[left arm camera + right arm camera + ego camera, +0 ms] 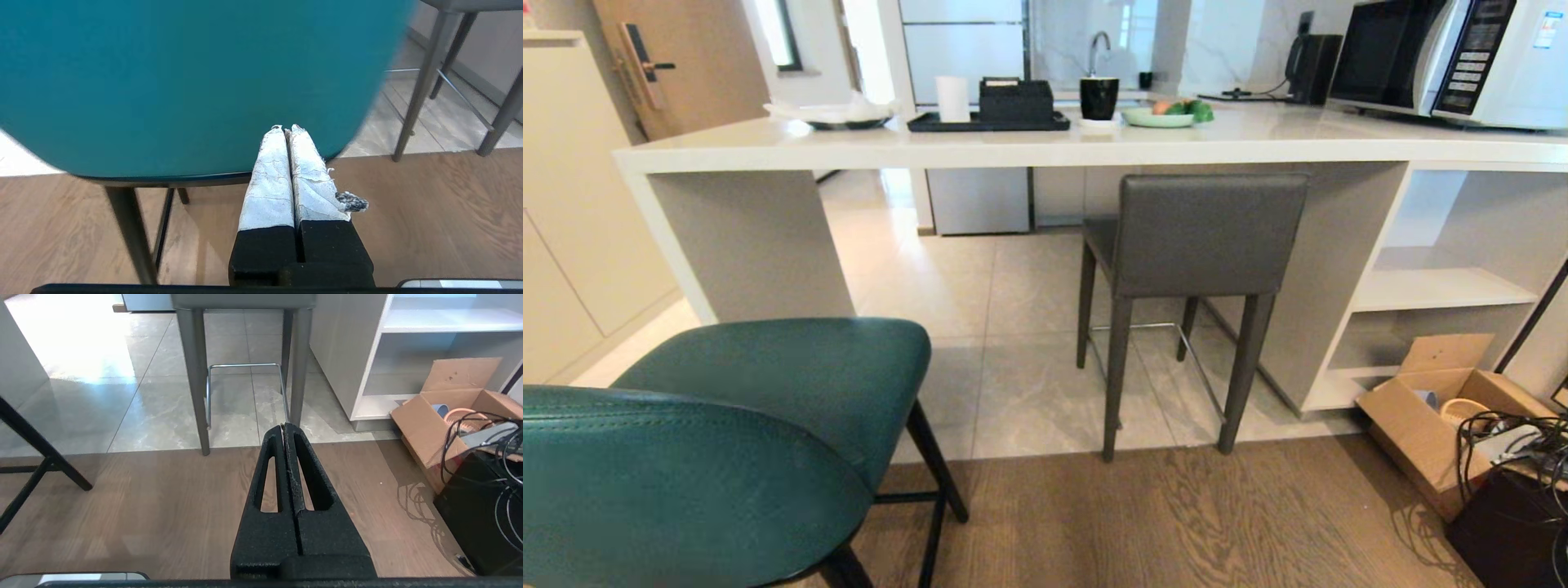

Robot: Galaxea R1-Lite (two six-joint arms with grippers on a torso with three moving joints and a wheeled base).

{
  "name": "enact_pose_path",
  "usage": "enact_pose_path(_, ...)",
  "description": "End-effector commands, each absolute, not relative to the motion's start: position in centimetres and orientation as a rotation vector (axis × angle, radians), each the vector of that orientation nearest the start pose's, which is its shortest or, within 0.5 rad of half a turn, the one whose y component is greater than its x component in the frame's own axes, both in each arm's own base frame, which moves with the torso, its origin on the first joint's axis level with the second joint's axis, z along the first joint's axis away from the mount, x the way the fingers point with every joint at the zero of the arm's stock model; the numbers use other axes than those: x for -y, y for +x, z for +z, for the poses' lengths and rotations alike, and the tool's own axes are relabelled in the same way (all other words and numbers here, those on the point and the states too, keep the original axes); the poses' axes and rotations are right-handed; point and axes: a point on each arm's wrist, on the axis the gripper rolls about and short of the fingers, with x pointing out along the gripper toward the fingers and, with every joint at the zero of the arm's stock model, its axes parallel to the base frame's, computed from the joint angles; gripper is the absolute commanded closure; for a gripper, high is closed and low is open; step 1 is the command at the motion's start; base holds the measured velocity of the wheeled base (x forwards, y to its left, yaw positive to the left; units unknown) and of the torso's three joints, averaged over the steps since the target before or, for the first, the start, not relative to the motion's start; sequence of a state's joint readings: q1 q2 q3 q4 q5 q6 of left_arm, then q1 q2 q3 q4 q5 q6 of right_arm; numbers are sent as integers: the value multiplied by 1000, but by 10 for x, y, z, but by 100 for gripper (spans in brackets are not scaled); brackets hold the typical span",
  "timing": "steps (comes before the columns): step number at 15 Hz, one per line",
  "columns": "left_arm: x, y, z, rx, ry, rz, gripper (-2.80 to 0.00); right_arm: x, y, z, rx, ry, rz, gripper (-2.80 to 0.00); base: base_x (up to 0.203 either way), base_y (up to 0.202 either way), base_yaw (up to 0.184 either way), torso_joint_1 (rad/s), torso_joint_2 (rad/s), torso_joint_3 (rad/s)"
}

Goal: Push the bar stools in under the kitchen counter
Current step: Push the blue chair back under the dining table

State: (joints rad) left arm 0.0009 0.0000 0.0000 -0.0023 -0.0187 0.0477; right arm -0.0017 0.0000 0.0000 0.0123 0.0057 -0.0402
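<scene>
Teal stool: rounded-back teal leather bar stool [768,425] stands on the wood floor, well out from the glossy white stone counter [1045,147].
Grey stool: boxy dark grey bar stool [1201,245] sits at the counter's front edge, seat under it.
Left gripper [288,130]: fingers pressed together, empty, just behind the teal back.
Right gripper [284,426]: fingers together, empty, facing the grey stool's legs.

I see brown wood-grain plank flooring [1176,523] up close, meeting glossy pale grey floor tiles [1013,327] further in. A tan wooden door [678,57] with a black handle stands far left, beside cream cabinet panels [572,229]. Bright daylight glares off the tiles.
</scene>
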Motion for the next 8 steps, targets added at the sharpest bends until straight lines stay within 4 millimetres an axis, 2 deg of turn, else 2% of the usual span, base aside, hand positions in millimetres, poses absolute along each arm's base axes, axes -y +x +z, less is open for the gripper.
enact_pose_path(1,0,-23,76,2,48,-17,0,0,-23,74,-14,-41,5,0,0,74,0,3,2,6)
enact_pose_path(6,0,-23,76,2,48,-17,0,0,-23,74,-14,-41,6,0,0,0,0,0,0,0)
enact_pose_path(8,0,-23,76,2,48,-17,0,0,-23,74,-14,-41,6,0,-95,0,3,10,2,3)
